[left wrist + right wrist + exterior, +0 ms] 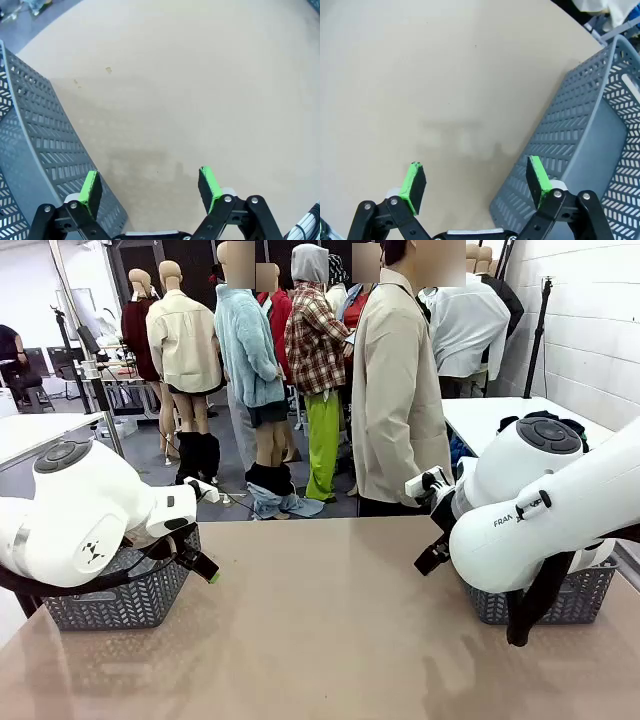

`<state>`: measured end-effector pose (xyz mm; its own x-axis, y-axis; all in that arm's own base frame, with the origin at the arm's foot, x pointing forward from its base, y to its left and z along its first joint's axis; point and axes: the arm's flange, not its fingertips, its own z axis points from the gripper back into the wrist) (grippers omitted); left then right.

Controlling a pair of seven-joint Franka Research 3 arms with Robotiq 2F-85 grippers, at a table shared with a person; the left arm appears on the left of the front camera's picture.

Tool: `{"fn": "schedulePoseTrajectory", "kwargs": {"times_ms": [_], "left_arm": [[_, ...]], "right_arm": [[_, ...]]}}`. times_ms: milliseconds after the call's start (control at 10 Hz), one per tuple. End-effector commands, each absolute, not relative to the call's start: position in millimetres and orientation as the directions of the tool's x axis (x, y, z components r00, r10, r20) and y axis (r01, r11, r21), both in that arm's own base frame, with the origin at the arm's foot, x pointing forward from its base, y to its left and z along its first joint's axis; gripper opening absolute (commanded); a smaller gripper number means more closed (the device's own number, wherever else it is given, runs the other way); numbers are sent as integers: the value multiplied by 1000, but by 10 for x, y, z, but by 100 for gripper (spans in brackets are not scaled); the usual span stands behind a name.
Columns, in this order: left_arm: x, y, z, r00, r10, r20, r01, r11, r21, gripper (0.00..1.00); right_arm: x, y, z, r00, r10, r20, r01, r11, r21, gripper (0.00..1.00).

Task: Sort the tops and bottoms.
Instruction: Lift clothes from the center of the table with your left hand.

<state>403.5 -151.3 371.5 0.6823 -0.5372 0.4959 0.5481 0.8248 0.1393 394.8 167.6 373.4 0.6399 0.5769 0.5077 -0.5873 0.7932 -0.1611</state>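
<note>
While clothes were awaited, your jaws hung idle.
Both gaped wide, empty, beside the left basket point(120, 605) and right basket point(580, 602) at the bench point(330, 640) edges; where the bottoms lay, you couldn't tell.

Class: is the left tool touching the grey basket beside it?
Cannot tell. In the left wrist view, one finger of the left tool overlaps the grey basket; contact unclear.

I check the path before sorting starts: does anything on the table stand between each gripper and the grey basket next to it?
Nothing visible does. The left gripper hangs open right beside the left basket, and the right gripper hangs open right beside the right basket, both above the table.
</note>
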Motion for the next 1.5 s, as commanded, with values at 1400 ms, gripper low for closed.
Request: {"fn": "schedulePoseTrajectory", "kwargs": {"times_ms": [1400], "left_arm": [[4121,-1602,4211,549,-610,572,549,779,304,100]], "right_arm": [[4025,1832,4037,567,550,614,-566,801,-195,100]]}}
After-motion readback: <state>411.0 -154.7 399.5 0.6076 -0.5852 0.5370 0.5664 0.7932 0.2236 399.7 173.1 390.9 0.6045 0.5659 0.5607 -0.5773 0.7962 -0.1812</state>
